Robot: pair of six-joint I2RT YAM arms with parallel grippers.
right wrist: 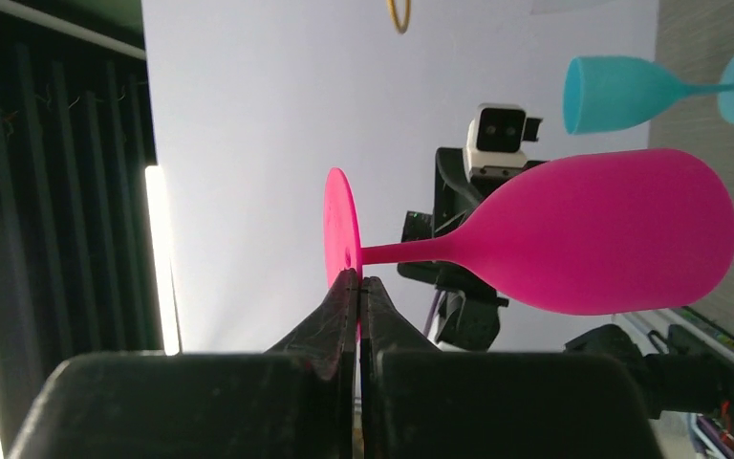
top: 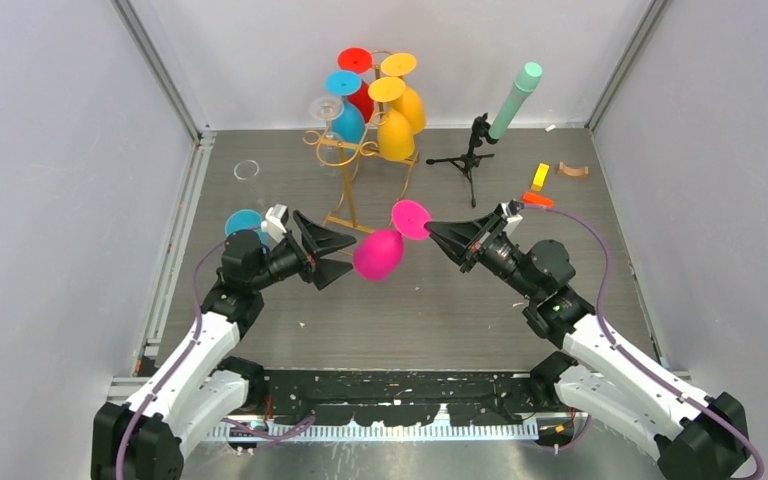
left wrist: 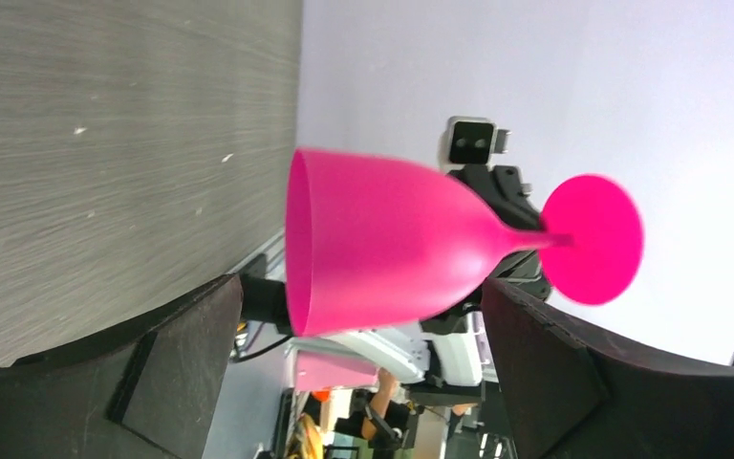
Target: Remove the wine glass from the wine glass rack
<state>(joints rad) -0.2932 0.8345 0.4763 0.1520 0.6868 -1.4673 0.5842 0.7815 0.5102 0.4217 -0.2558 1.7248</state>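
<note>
Pink glass (top: pixel 378 255): off the rack, in the air at the centre of the top view. It lies sideways, foot toward the upper right and bowl toward the lower left.
Right tool (top: pixel 430 228): closed tight, pinching the rim of the pink glass's round foot. In its own wrist view the fingertips (right wrist: pixel 356 287) meet on the edge of the disc.
Left tool (top: pixel 338 255): spread wide and holding nothing. The bowl lies just beyond its fingertips (left wrist: pixel 182 335); I cannot tell whether they touch it.
Desk (top: pixel 410 320): grey wood grain, below the glass.
Blue glass (top: pixel 243 222): on the desk at centre left, just behind the left tool.
Rack (top: pixel 345 180): gold wire, upper centre, behind the pink glass and apart from it. Red, blue, clear and two yellow glasses hang on it, feet up.
Tripod (top: pixel 470 155): black, right of the rack, carrying a tilted green tube.
Small pieces (top: pixel 540 178): yellow and orange, on the desk at upper right.
</note>
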